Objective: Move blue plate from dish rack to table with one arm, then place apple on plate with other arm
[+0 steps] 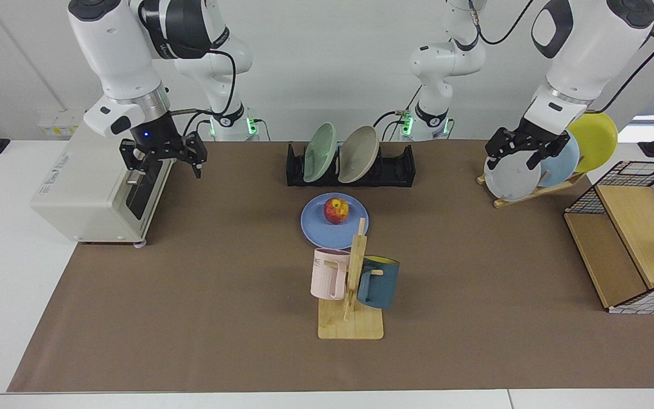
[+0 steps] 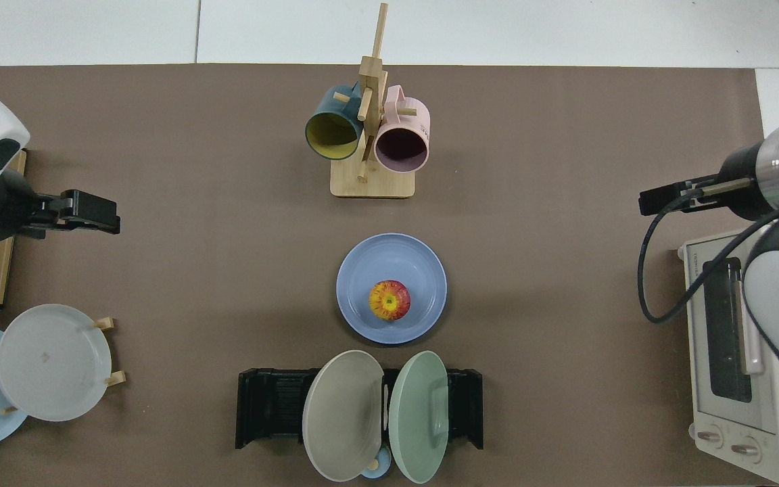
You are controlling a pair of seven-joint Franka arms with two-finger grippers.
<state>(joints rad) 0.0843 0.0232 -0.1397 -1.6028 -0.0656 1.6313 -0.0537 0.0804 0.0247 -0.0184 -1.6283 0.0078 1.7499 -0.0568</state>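
— Where are the task's things found?
— The apple (image 1: 336,210) is seen resting on the blue plate (image 1: 331,228), flat on the bench (image 1: 202,295) before the dish rack (image 1: 403,166).

— And the hands?
— The right hand (image 1: 163,161), spread open and empty, is held by the toaster oven (image 1: 100,176); the left hand (image 1: 523,152), likewise open, waits at the wooden plate stand (image 1: 531,192).

— Handling?
— The plate is judged stiff, slippery, breakable: its rim should be pinched. The apple is light, firm.
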